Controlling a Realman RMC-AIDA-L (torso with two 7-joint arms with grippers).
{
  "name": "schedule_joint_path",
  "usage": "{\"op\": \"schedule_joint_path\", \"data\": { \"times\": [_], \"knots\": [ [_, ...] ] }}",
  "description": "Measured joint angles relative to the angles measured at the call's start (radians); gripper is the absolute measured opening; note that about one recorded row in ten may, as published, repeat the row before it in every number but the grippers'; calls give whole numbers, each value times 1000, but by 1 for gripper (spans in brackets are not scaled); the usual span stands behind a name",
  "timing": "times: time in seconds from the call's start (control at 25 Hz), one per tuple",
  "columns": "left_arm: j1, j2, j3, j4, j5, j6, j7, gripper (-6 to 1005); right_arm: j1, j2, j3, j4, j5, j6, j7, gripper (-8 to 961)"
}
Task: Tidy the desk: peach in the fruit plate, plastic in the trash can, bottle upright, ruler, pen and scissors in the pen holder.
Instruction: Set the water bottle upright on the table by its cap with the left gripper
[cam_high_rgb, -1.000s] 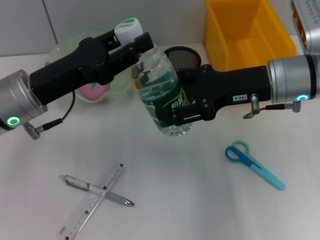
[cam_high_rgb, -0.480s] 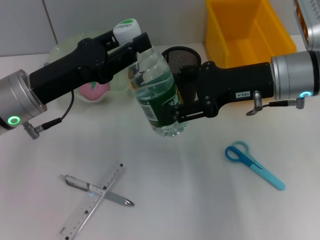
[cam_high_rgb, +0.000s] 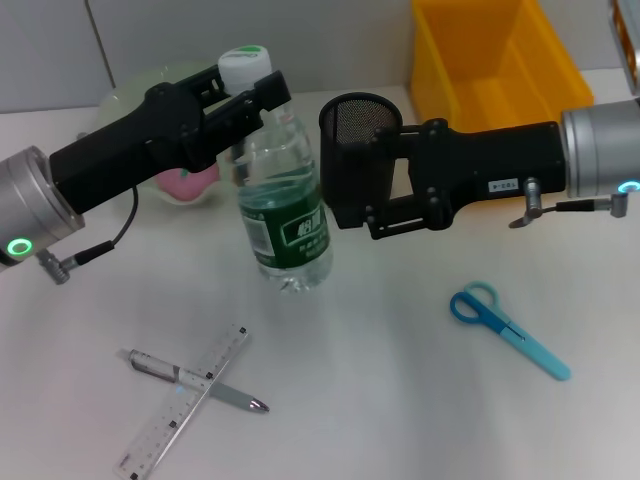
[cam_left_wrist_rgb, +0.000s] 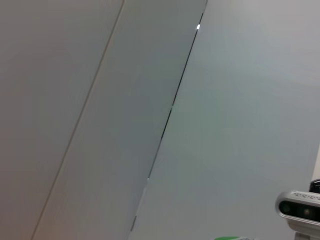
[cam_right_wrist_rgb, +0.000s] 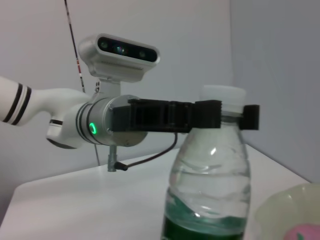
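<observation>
The clear water bottle (cam_high_rgb: 285, 215) with a green label hangs nearly upright in the air. My left gripper (cam_high_rgb: 250, 88) is shut on its neck just under the white cap; this also shows in the right wrist view (cam_right_wrist_rgb: 220, 114). My right gripper (cam_high_rgb: 375, 172) is open and empty, apart from the bottle on its left side, its fingers overlapping the black mesh pen holder (cam_high_rgb: 355, 130). The pink peach (cam_high_rgb: 190, 182) lies in the pale green fruit plate (cam_high_rgb: 140, 85). The ruler (cam_high_rgb: 185, 400) and pen (cam_high_rgb: 195, 378) lie crossed at the front left. The blue scissors (cam_high_rgb: 508, 328) lie at the right. Plastic is in view.
A yellow bin (cam_high_rgb: 495, 65) stands at the back right, behind my right arm. The left wrist view shows only the wall, a sliver of the bottle cap (cam_left_wrist_rgb: 234, 238) and a grey camera at the lower right.
The bottle went from tilted to nearly upright, still in the air. My right gripper stayed open and drew back a little to the right. My left gripper stayed on the neck.
</observation>
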Motion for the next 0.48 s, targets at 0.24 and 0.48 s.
{"op": "schedule_joint_path", "data": {
  "times": [0.24, 0.48],
  "knots": [
    [41, 1, -12, 45, 0, -13, 1, 439, -44, 1, 4, -56, 6, -12, 36, 801],
    [108, 3, -42, 91, 0, -55, 55, 442, -107, 9, 87, -93, 9, -11, 54, 801]
  ]
}}
